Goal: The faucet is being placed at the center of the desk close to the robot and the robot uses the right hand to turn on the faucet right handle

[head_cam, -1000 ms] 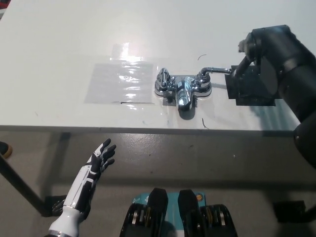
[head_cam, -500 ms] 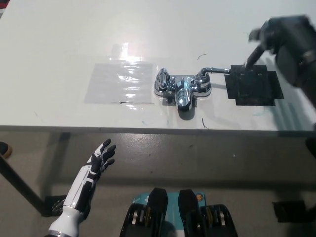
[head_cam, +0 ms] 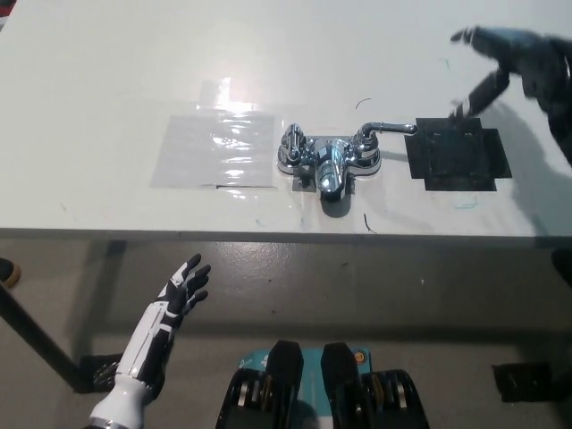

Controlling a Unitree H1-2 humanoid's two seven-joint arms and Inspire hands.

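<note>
**A:** Where's this shot taken from?

**B:** It's taken from up on the robot's head and aimed steeply down. The counter (head_cam: 89,71) is seen from above, filling the top half, with its near edge laid across the middle of the frame.

**A:** How close is it?

**B:** Fairly near. The faucet (head_cam: 329,159) is caught about centre, and the floor (head_cam: 375,286) past the edge is taken in below. The white left robot hand (head_cam: 183,288) is framed lower left.

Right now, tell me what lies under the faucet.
A grey patch shows at the front edge of the faucet on the white desk; the chrome base hides the rest beneath it.
</note>
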